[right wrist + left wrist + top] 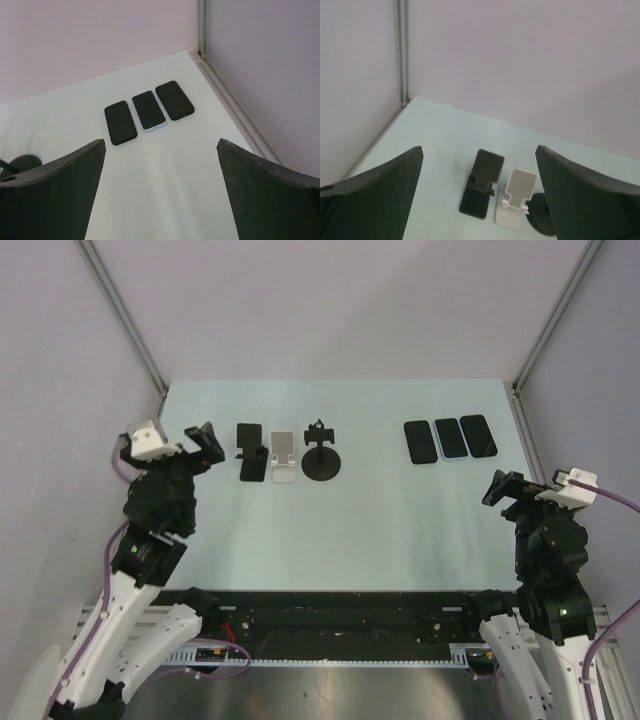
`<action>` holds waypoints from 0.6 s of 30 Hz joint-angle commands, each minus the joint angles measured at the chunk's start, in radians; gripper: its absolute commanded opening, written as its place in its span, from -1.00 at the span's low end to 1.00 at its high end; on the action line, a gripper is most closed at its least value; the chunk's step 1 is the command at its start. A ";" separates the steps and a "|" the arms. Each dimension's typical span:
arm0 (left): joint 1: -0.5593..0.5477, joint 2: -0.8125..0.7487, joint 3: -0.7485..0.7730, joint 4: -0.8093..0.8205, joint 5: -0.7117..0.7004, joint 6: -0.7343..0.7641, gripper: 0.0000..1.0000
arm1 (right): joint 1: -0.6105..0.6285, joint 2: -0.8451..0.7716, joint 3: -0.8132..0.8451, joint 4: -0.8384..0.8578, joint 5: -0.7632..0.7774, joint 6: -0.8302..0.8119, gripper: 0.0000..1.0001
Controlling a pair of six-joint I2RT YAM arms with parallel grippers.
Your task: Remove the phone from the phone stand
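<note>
Surveying the top external view first: three stands sit in a row on the left half of the table [350, 530]: a black folding stand [250, 453], a white folding stand [284, 456] just beside it, and a round-base stand [321, 460]. None visibly carries a phone. Three handsets lie flat side by side, well apart to the right: a left dark phone [421, 441], a blue-cased phone [451, 438] and a right dark phone [478, 436]. The left gripper [203, 443] hovers near the black folding stand. The right gripper [503, 487] hangs short of the phones.

Left wrist view: jaws spread wide and empty. Both folding stands show bare back plates, and the round base is partly hidden by a finger.

Right wrist view: jaws spread wide and empty, with all three phones ahead, flat on the table.

Assessment: the removal appears complete, with no phone mounted. The next move calls only for confirming the stands are bare. Should any stand need a grasp, the close spacing of the folding stands would restrict finger room.
</note>
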 commanded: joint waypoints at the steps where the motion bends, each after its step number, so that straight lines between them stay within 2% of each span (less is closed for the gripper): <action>1: 0.005 -0.204 -0.117 0.027 -0.051 0.081 1.00 | 0.019 -0.066 -0.002 0.052 0.153 -0.034 0.99; 5: 0.005 -0.446 -0.269 0.030 -0.036 0.119 1.00 | 0.029 -0.124 -0.045 0.087 0.194 -0.026 0.99; 9: 0.005 -0.605 -0.366 0.035 -0.056 0.136 1.00 | 0.028 -0.205 -0.096 0.116 0.197 -0.013 1.00; 12: 0.005 -0.700 -0.425 0.061 -0.066 0.113 1.00 | 0.022 -0.239 -0.114 0.133 0.200 -0.020 0.99; 14: 0.005 -0.751 -0.482 0.146 -0.065 0.128 1.00 | 0.011 -0.249 -0.119 0.136 0.206 -0.023 1.00; 18: 0.005 -0.845 -0.522 0.216 0.005 0.133 1.00 | -0.012 -0.267 -0.132 0.138 0.186 -0.016 0.99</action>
